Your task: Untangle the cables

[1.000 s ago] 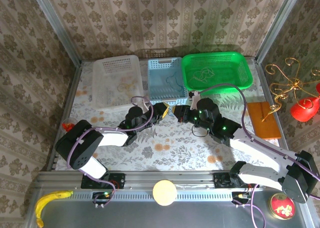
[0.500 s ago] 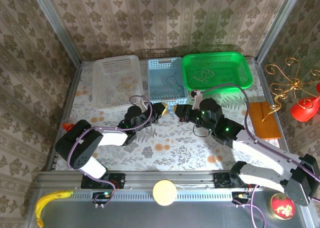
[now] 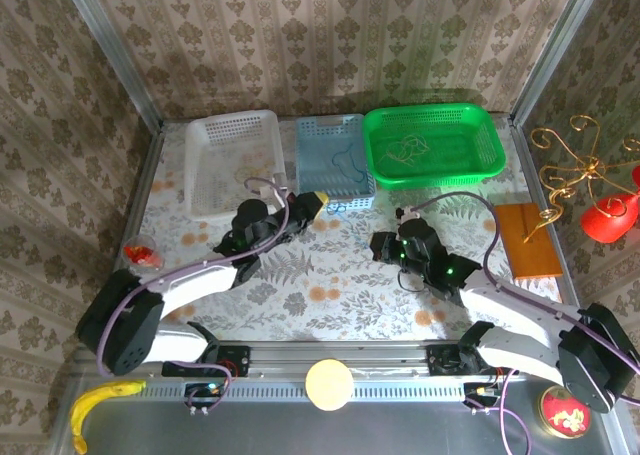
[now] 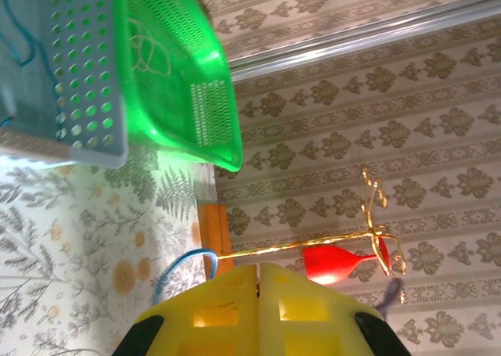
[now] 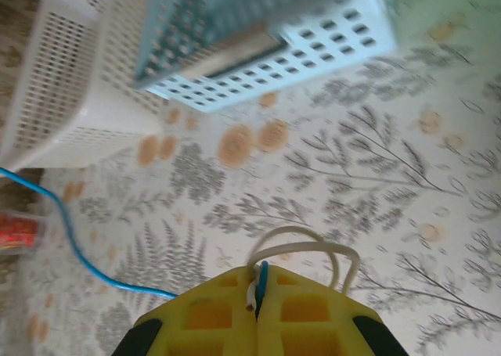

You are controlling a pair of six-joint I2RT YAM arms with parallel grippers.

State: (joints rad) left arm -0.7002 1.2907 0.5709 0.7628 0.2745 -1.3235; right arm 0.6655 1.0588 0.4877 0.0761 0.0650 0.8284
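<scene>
Noted glossy moulded plastic on green basket (image 3: 440, 176), matt perforated plastic on blue basket (image 3: 330, 125) and white basket (image 3: 235, 120). Smooth sheathing on blue cable (image 5: 66, 232). Possibly matt cloth over table (image 3: 340, 275).

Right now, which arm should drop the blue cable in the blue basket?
Left, likely: left gripper sits by the blue basket, blue cable alongside. Right gripper is farther off, pinching pale cable too.

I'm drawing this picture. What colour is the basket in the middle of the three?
Light blue; the middle basket shows best in the top view.
</scene>
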